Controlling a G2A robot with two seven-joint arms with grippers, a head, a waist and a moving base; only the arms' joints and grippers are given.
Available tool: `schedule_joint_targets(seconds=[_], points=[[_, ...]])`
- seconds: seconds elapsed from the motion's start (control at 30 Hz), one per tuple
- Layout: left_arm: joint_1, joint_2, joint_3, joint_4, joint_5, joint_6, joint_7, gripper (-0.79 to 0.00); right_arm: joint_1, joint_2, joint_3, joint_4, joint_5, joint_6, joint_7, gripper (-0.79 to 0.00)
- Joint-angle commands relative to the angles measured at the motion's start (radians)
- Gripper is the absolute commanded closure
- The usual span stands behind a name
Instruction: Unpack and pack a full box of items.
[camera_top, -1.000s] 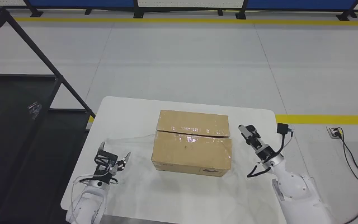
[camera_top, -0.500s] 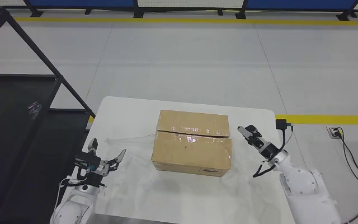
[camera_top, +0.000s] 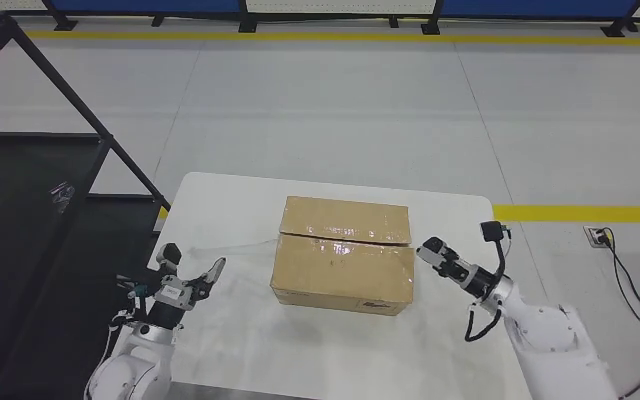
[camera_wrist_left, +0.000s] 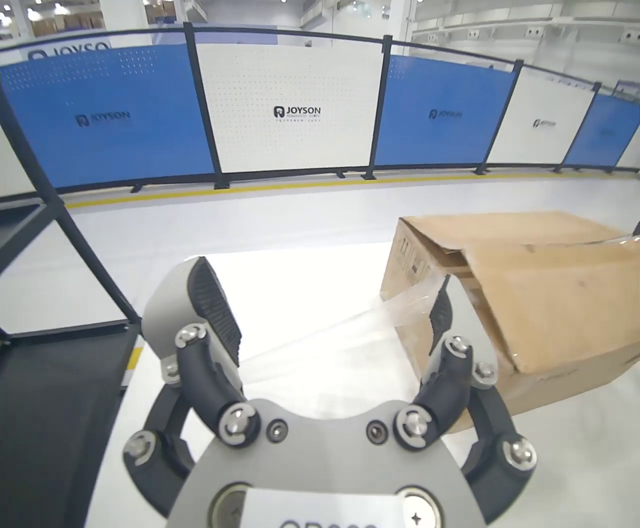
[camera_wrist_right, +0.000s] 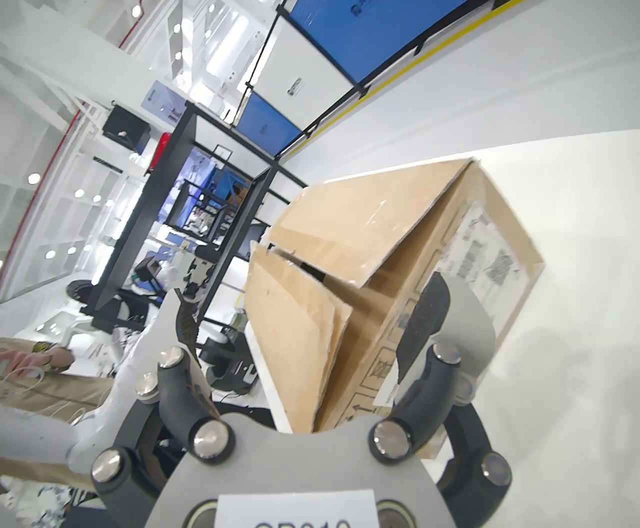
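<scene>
A brown cardboard box (camera_top: 343, 254) lies in the middle of the white table (camera_top: 230, 205), its top flaps slightly ajar along the centre seam. A strip of clear tape (camera_wrist_left: 340, 325) trails from the box's left end towards my left gripper (camera_top: 193, 262). That gripper stands open near the table's left edge, a short way from the box (camera_wrist_left: 525, 280), with nothing gripped between its fingers (camera_wrist_left: 210, 305). My right gripper (camera_top: 431, 248) is open at the box's right end, close to the end face (camera_wrist_right: 450, 260). One of its fingers (camera_wrist_right: 440, 310) is beside the top of that face.
A black metal frame (camera_top: 100, 150) stands off the table's left side. Bare table surface lies in front of the box and on both sides. Blue and white fence panels (camera_wrist_left: 295, 115) line the far floor.
My left gripper has swung left, away from the box, and turned. My right gripper has moved in towards the box's right end.
</scene>
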Motion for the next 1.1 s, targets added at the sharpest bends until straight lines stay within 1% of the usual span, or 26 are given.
schedule_joint_targets(seconds=[0.0, 0.13, 0.27, 0.5, 0.67, 0.8, 0.9, 1.07], points=[[-0.001, 0.002, -0.013, -0.009, -0.068, -0.037, -0.035, -0.785, 0.019, 0.004, -0.003, 0.040, 0.090, -0.012, 0.078, -0.785], [-0.005, 0.005, -0.025, -0.019, -0.153, -0.092, -0.095, -0.785, 0.058, 0.006, -0.023, 0.094, 0.123, -0.008, 0.113, -0.785], [-0.006, 0.007, -0.023, -0.022, -0.164, -0.100, -0.111, -0.785, 0.088, 0.006, -0.052, 0.135, 0.212, -0.022, 0.175, -0.785], [-0.008, 0.008, -0.018, -0.023, -0.170, -0.104, -0.106, -0.785, 0.127, 0.012, -0.071, 0.185, 0.405, -0.074, 0.333, -0.785], [-0.010, 0.009, -0.017, -0.025, -0.181, -0.112, -0.099, -0.785, 0.105, 0.031, -0.076, 0.114, 0.504, -0.029, 0.378, -0.785], [-0.013, 0.011, -0.014, -0.029, -0.186, -0.130, -0.098, -0.785, 0.063, 0.058, -0.076, 0.003, 0.569, 0.013, 0.421, -0.785], [-0.015, 0.013, -0.011, -0.037, -0.190, -0.160, -0.100, -0.785, 0.021, 0.087, -0.073, -0.089, 0.560, 0.035, 0.442, -0.785], [-0.015, 0.018, -0.003, -0.048, -0.156, -0.218, -0.108, -0.785, -0.027, 0.139, -0.097, -0.184, 0.452, 0.033, 0.440, -0.785]])
